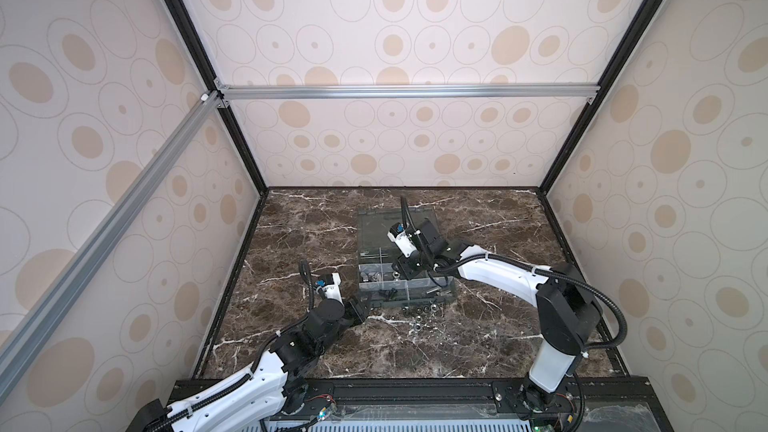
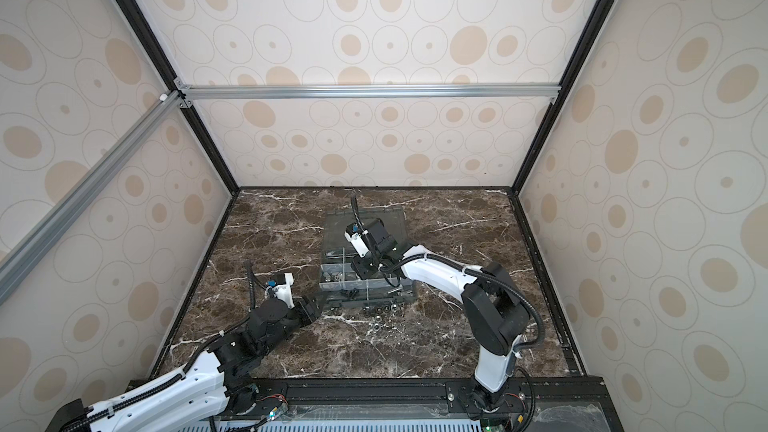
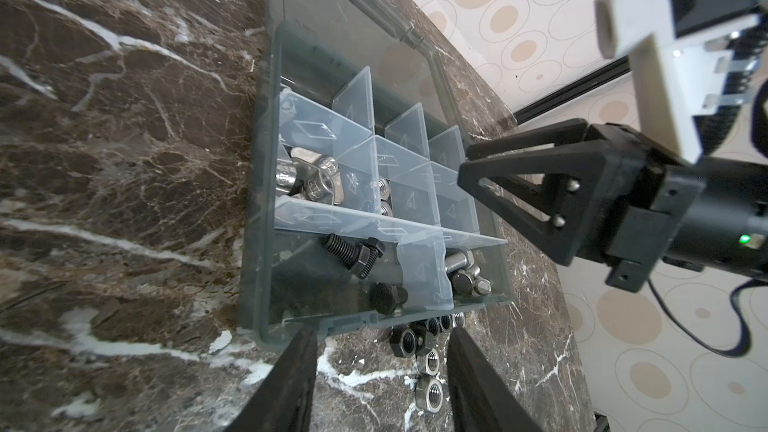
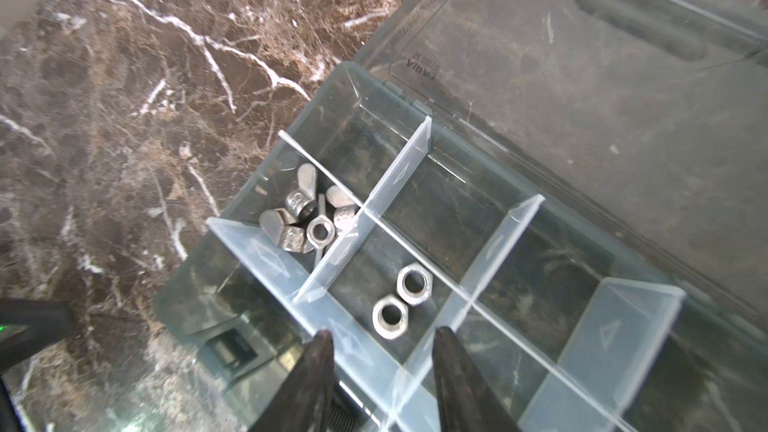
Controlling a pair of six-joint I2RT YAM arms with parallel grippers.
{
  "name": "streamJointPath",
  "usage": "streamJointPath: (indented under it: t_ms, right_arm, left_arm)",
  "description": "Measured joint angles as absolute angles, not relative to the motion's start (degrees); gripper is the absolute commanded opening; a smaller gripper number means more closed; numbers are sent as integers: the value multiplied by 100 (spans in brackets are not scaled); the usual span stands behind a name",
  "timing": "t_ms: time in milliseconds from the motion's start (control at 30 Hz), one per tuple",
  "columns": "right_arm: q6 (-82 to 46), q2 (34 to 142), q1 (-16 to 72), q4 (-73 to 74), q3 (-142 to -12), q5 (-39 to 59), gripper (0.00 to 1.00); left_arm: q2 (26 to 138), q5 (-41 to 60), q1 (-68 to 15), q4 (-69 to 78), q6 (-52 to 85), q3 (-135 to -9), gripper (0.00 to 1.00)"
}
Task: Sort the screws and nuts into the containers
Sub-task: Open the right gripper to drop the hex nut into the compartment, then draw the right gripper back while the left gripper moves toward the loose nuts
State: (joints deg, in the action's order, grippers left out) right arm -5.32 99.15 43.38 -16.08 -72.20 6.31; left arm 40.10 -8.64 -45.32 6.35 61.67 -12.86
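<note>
dark brown marble with white veins covers the table [image 1: 291, 222], and pale walls with beige ovals stand around it. on the left, the left gripper [image 3: 380, 340] is held well above the marble, its two fingers apart and nothing between them. the loose nuts [image 3: 429, 362], black and silver, lie on the table just ahead of these fingers, in a short row just beside the front wall of the organizer box [image 3: 254, 218]. i judge the step in hand is to take one of them: it is better to lower the fingers on both sides of a single nut at the end of the row, close on its flat sides and lift straight, so the neighbours are not pushed against the box. inside, black screws [image 3: 353, 253] lie in a front compartment and silver screws [image 3: 461, 268] in the one beside it. more to the right, the right gripper [image 4: 383, 332] hovers over the box, fingers apart and empty, directly above a compartment where two silver nuts [image 4: 390, 317] lie side by side; wing nuts [image 4: 307, 209] fill the neighbouring compartment.
</note>
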Motion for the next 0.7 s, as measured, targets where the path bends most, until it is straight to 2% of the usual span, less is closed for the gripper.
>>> streamJointPath:
  t_ms: [467,700]
  right_arm:
    - [-733,8503,4303,-1822,-6077,307,43]
    - [-882,8149,4268,-1885,-5638,152,43]
  left_arm:
    - [4383,-810,-4869,687,6167,-1299,51]
    - [4567,-840,-5048,733,6165,-1378,51]
